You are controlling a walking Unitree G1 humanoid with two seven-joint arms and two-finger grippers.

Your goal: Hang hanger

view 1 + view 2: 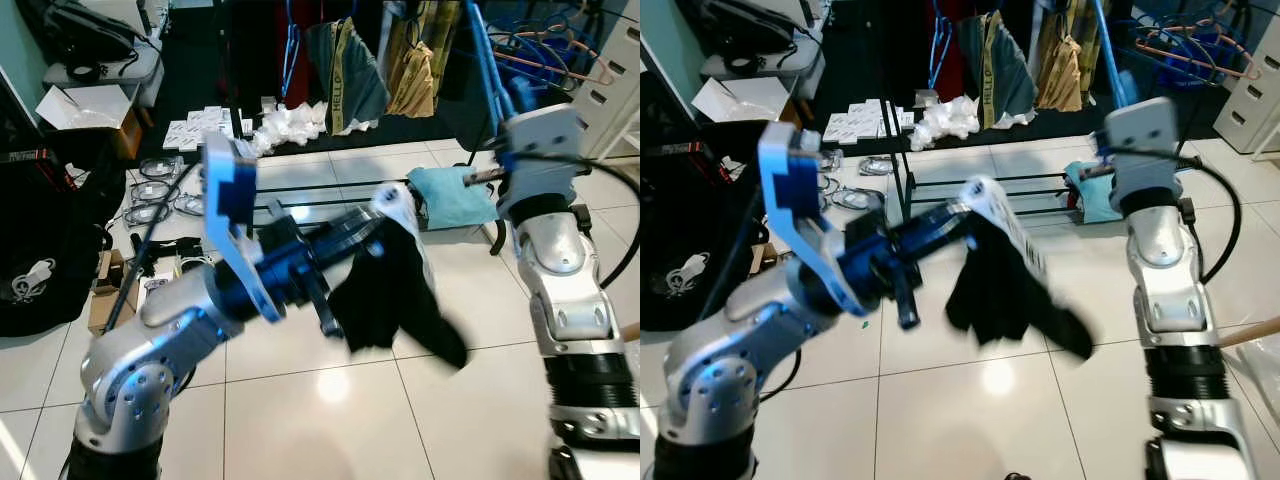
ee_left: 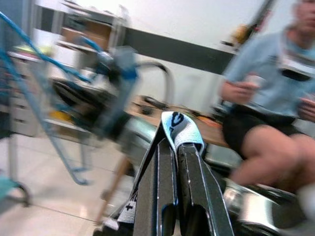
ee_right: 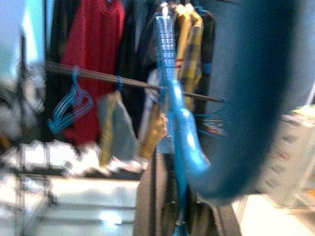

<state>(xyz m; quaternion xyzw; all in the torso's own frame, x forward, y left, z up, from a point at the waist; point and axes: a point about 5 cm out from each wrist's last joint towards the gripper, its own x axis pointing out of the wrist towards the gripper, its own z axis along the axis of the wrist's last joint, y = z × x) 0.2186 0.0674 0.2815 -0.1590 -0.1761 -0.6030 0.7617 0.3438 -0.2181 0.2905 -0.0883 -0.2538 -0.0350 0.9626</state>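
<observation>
My left gripper (image 1: 385,205) reaches out over the tiled floor, shut on the white-banded edge of a black garment (image 1: 390,290) that hangs limp below it. In the left wrist view the two black fingers (image 2: 162,172) pinch that white and black band (image 2: 181,129). My right gripper (image 1: 512,95) is raised at the right, shut on a blue hanger (image 1: 485,50) that slants up toward the clothes rack. The right wrist view is blurred; the blue hanger (image 3: 172,98) runs up before a rail (image 3: 133,83) with hung clothes.
Clothes (image 1: 355,75) hang on the rack ahead, and a teal cloth (image 1: 455,195) lies on its low base bars. A black bag (image 1: 40,250), cables and boxes (image 1: 150,190) crowd the floor at left. White drawers (image 1: 620,90) stand at right. A seated person (image 2: 266,108) is behind.
</observation>
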